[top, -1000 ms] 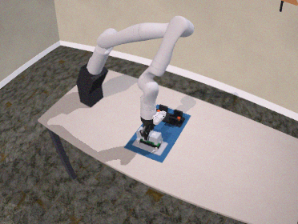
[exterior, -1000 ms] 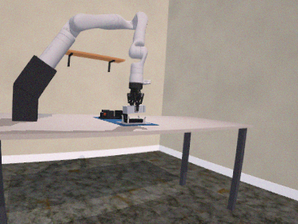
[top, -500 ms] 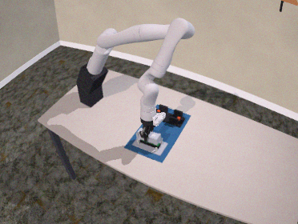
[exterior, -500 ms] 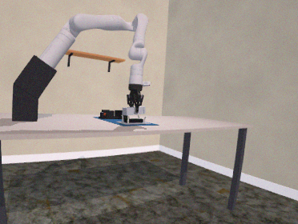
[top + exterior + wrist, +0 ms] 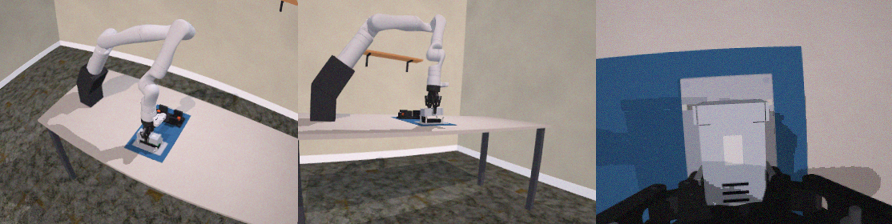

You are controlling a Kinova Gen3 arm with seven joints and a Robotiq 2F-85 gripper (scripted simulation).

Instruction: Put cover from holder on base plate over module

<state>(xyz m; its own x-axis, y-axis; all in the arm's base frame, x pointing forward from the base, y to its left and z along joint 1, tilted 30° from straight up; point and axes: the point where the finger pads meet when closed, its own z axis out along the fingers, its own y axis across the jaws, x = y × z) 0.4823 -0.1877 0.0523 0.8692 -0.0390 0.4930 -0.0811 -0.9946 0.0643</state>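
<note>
My gripper point(image 5: 147, 134) is shut on the white box-shaped cover point(image 5: 155, 140) and holds it low over the grey base plate point(image 5: 159, 150) on the blue mat point(image 5: 159, 132). In the wrist view the cover point(image 5: 731, 145) sits between my black fingers and lies over the base plate point(image 5: 727, 90); the module is hidden under it. In the side view the cover point(image 5: 431, 114) is at or just above the plate; I cannot tell whether it touches. The empty black holder point(image 5: 171, 115) with orange dots stands at the mat's far end.
The arm's dark pedestal point(image 5: 91, 85) stands at the table's far left corner. A wooden wall shelf point(image 5: 392, 57) hangs behind the arm. The table edge runs close in front of the mat.
</note>
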